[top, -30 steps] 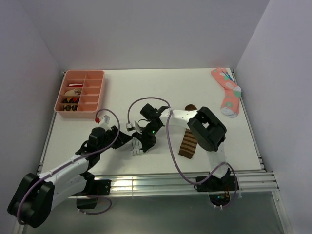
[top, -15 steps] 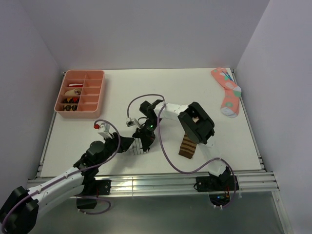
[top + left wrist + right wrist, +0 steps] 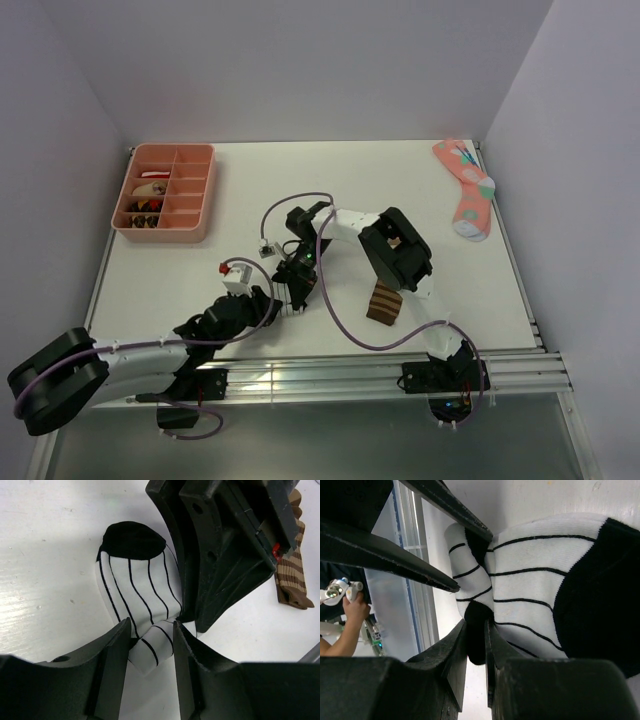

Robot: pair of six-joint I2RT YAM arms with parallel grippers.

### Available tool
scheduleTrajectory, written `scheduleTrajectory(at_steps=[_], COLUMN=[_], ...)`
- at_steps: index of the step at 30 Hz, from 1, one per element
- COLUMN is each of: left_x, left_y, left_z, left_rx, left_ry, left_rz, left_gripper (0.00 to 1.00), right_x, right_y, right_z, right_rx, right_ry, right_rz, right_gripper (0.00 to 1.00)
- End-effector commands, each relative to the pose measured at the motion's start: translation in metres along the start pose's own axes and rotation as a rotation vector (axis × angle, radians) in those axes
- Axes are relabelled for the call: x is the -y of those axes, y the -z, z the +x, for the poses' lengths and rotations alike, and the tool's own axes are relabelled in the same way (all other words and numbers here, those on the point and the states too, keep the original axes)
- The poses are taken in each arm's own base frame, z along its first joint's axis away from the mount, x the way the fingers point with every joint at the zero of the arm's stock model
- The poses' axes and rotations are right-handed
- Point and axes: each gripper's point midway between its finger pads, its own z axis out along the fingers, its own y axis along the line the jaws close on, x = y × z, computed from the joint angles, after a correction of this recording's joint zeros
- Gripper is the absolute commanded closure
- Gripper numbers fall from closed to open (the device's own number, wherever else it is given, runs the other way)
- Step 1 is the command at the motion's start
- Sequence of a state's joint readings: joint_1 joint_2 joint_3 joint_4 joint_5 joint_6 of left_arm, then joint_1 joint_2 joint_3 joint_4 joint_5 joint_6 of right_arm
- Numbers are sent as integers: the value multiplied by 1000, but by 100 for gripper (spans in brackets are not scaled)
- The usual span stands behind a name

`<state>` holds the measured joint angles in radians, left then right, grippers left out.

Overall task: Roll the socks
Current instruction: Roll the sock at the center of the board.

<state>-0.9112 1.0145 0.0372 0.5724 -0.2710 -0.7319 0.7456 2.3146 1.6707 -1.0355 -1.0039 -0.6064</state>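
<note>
White sock is lying flat on the bench, near the front edge, roughly 7 o'clock from bench centre. In the left wrist view its long axis is running about 11 to 5 o'clock, with the black cap at the 11 end and a folded or curled end at 5.

Left end effector is straddling that curled end. Fabric is filling the gap between the fingers, but I can't tell whether it's clamping or just bracketing. Right end effector is coming in from about 1 o'clock and pinching a black patch of the same sock, nearly closed on it.

Both are sitting on the sock, almost touching each other. My read is that the roll is just starting at the 5 o'clock end and needs to travel along the axis toward 11. Crowding between the two is looking like the main risk.

Brown sock is lying at 3 o'clock of the white one, partly under the right arm, with no end effector on it.

Tray is sitting at 10 o'clock. Its left compartments are holding small bits, too small to identify. Pink sock is lying at 2 o'clock, well apart.
</note>
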Motion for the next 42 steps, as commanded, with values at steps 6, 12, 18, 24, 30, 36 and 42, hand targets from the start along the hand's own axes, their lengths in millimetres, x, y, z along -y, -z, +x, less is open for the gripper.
scheduleTrajectory(at_steps=[6, 12, 18, 24, 30, 36, 42], left_x=[19, 26, 24, 24, 23, 26, 25], left_y=[-4, -6, -3, -6, -9, -11, -13], left_z=[-15, -12, -17, -16, -14, 0, 10], left_rx=[74, 75, 109, 113, 106, 53, 17], left_ry=[-70, -112, -118, -132, -158, -150, -141], left_rz=[48, 70, 75, 77, 72, 104, 112], left_gripper=[53, 52, 50, 50, 50, 50, 50], right_x=[28, 26, 34, 42, 46, 48, 51], right_y=[-5, -1, 1, 4, -1, -1, 0], right_z=[11, 12, 8, -1, 6, 2, 1], right_rx=[-53, -75, -101, -107, -121, -112, -100], right_ry=[-25, -36, -32, -12, -35, -42, -48], right_rz=[53, 5, 7, 22, 21, 29, 40], right_gripper=[88, 88, 88, 88, 88, 88, 88])
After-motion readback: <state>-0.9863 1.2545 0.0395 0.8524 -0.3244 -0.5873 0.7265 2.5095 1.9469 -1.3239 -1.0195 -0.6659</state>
